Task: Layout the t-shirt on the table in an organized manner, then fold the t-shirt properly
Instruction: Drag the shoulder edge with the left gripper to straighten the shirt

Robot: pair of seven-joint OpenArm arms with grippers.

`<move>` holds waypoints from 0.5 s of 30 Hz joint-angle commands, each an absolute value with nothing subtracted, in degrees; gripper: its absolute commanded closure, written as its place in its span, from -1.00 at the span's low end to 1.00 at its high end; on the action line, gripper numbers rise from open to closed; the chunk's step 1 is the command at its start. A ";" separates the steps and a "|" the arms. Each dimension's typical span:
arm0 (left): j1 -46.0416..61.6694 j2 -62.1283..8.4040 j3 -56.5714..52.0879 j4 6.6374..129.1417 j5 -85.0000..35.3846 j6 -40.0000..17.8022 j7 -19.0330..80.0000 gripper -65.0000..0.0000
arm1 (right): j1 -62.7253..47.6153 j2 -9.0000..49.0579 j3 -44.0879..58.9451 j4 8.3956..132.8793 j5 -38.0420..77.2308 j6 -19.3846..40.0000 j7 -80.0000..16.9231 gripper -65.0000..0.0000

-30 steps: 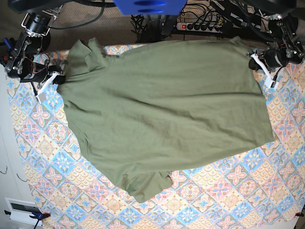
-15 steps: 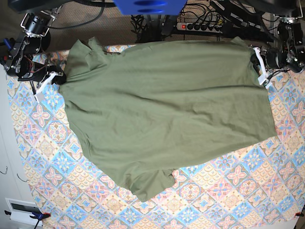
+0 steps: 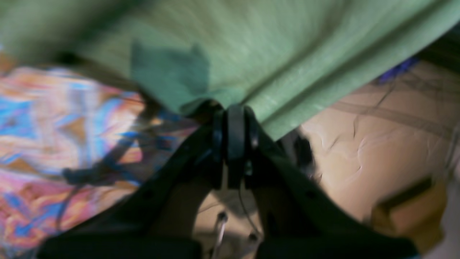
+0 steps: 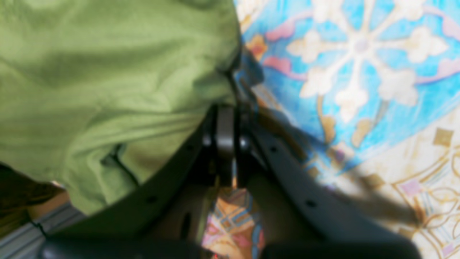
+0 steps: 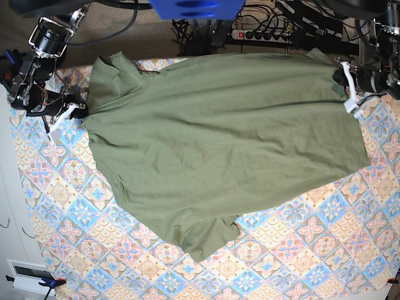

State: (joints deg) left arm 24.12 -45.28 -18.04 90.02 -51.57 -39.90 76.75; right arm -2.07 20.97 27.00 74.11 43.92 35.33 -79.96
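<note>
From my station, on the far side a broad stretch of the table (image 5: 300, 262) shows its tiled pattern bare, and the t-shirt (image 5: 219, 150) lies nearer than that: one sleeve hangs away from me off the shirt's lower edge, a little rumpled. The shirt itself lies spread across the near half of the table, its body mostly flat with shallow diagonal wrinkles. Its nearest edge seems to reach the table's near rim, though I cannot be sure it overhangs.

At the shirt's near corners sit my two arms. The right gripper (image 4: 226, 118) is at the shirt's sleeve-side edge; in its wrist view the fingers are pressed together with a bunch of green cloth pinched at the tips. The left gripper (image 3: 231, 115) is at the opposite edge, also clamped on a fold of fabric, which fans out taut from the pinch.

This is thin, soft cotton, light and limp. It will drape and stretch toward whichever grip pulls, and it will drag on the patterned cloth rather than slide cleanly. I judge that seams and hems are the best holds, since they bunch less than open fabric. To square it up I would hold both edges evenly, keep the tension gentle, and lift slightly before shifting.
</note>
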 commanded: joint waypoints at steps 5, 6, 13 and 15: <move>24.31 -46.73 -22.64 90.68 -59.21 -40.00 77.14 0.25 | -1.45 22.29 27.21 74.86 44.09 35.21 -79.52 0.96; 24.31 -46.73 -23.08 90.68 -60.97 -40.00 77.23 0.13 | -1.45 22.29 27.30 74.86 44.09 35.21 -79.52 0.96; 23.78 -46.37 -32.57 90.59 -71.96 -40.00 80.00 -0.33 | -1.45 22.29 27.38 74.86 44.09 35.21 -79.52 0.96; 22.02 -44.53 -37.23 88.48 -71.87 -40.00 80.00 -0.34 | -1.45 22.29 27.38 74.86 44.09 35.21 -79.52 0.96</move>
